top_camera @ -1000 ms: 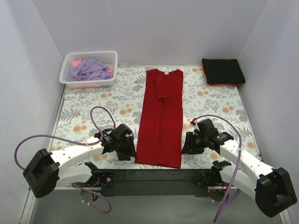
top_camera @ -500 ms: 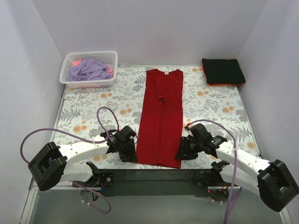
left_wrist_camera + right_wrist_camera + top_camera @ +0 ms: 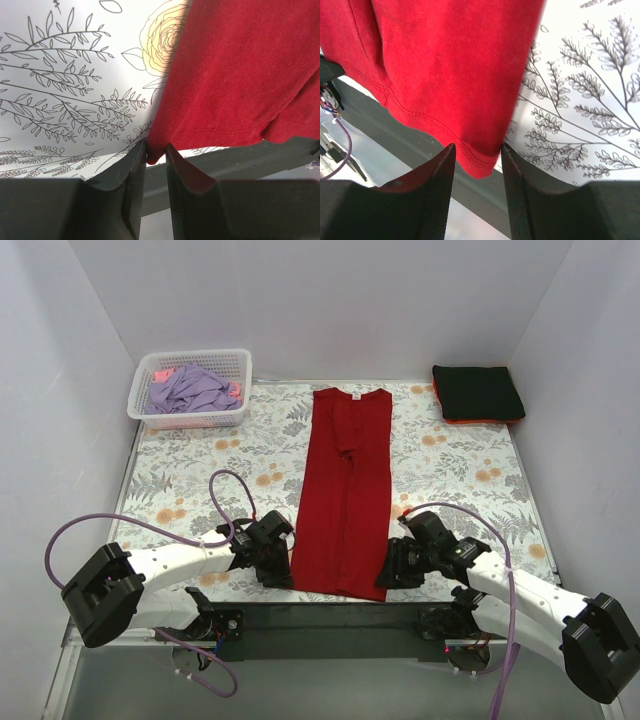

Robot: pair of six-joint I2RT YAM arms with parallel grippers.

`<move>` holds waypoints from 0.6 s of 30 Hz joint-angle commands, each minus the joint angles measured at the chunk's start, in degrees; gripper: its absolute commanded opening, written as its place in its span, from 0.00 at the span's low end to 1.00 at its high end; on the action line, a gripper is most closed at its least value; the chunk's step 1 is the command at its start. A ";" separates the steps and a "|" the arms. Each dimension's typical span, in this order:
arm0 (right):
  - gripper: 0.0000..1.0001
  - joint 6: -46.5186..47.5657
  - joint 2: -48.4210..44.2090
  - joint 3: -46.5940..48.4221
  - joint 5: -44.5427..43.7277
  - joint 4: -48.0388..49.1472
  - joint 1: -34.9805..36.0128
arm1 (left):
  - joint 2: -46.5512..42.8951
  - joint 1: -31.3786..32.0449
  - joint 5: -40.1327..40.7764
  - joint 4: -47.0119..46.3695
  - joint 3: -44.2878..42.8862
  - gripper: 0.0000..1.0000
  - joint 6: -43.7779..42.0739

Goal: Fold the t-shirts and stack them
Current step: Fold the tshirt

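Note:
A deep-red t-shirt [image 3: 345, 490] lies as a long narrow strip down the middle of the floral cloth, neck at the far end. My left gripper [image 3: 283, 575] is at its near-left corner. In the left wrist view that gripper [image 3: 156, 150] is shut on the corner of the red t-shirt [image 3: 235, 75], which fills the narrow gap between the fingertips. My right gripper [image 3: 388, 575] is at the near-right corner. In the right wrist view it [image 3: 477, 150] stands open, with the hemmed corner of the t-shirt [image 3: 445, 65] between its fingers and not pinched.
A white lattice basket [image 3: 190, 420] at the far left holds a lavender t-shirt [image 3: 190, 390] and a pink one [image 3: 163, 374]. A folded black t-shirt [image 3: 478, 390] lies on an orange-red one [image 3: 480, 421] at the far right. The table's dark front edge [image 3: 330, 615] runs just below both grippers.
Both grippers moved a little at the red shirt's near corners. The left jaws narrowed onto the left corner. The right jaws kept their width and now straddle the right corner.

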State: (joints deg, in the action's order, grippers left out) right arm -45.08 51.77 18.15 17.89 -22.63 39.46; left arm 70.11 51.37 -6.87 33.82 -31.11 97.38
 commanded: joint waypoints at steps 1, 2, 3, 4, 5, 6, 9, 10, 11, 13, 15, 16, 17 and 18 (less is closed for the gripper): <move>0.49 -0.18 0.00 -3.03 -4.00 -7.78 0.44 | 0.56 0.48 0.19 0.01 1.05 0.20 0.44; 0.49 -0.18 0.09 -3.56 -3.74 -7.60 0.44 | 0.56 0.57 0.11 -0.16 1.05 0.20 0.35; 0.48 -0.27 0.17 -3.65 -3.65 -7.51 0.44 | 0.64 0.57 0.11 -0.16 1.14 0.20 0.35; 0.47 -0.27 0.44 -3.74 -3.56 -7.34 0.44 | 0.65 0.57 0.11 -0.25 1.06 0.19 0.26; 0.47 -0.27 0.70 -3.74 -3.30 -7.42 0.53 | 0.73 0.57 0.19 -0.16 1.05 0.18 0.26; 0.47 -0.27 0.88 -3.74 -3.13 -7.51 0.53 | 0.73 0.57 0.11 -0.25 1.14 0.18 0.26; 0.45 -0.10 1.23 -4.17 -2.77 -7.51 0.53 | 0.73 0.66 -0.07 -0.34 1.14 0.17 0.35; 0.43 -0.01 1.58 -4.26 -2.69 -7.51 0.53 | 0.73 0.66 -0.07 -0.34 1.32 0.16 0.18; 0.43 0.17 1.93 -4.44 -2.42 -7.43 0.44 | 0.73 0.66 -0.24 -0.51 1.32 0.16 0.18; 0.41 0.17 2.89 -4.62 -2.16 -7.34 0.61 | 0.91 0.66 -0.25 -0.60 1.32 0.15 0.26; 0.40 0.26 3.16 -4.70 -2.33 -7.42 0.70 | 0.91 0.74 -0.25 -0.69 1.41 0.15 0.26; 0.39 0.34 3.34 -4.88 -2.51 -7.34 0.79 | 0.82 0.74 -0.33 -0.60 1.49 0.14 0.26; 0.38 0.43 3.25 -4.97 -2.77 -7.34 0.79 | 0.73 0.74 -0.25 -0.69 1.58 0.14 0.18; 0.37 0.43 3.51 -5.06 -2.77 -7.25 0.79 | 0.73 0.74 -0.33 -0.69 1.67 0.14 0.18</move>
State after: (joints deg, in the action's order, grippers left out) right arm -46.48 53.15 17.02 20.25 -22.55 39.51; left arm 70.43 51.62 -7.44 32.84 -30.74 97.41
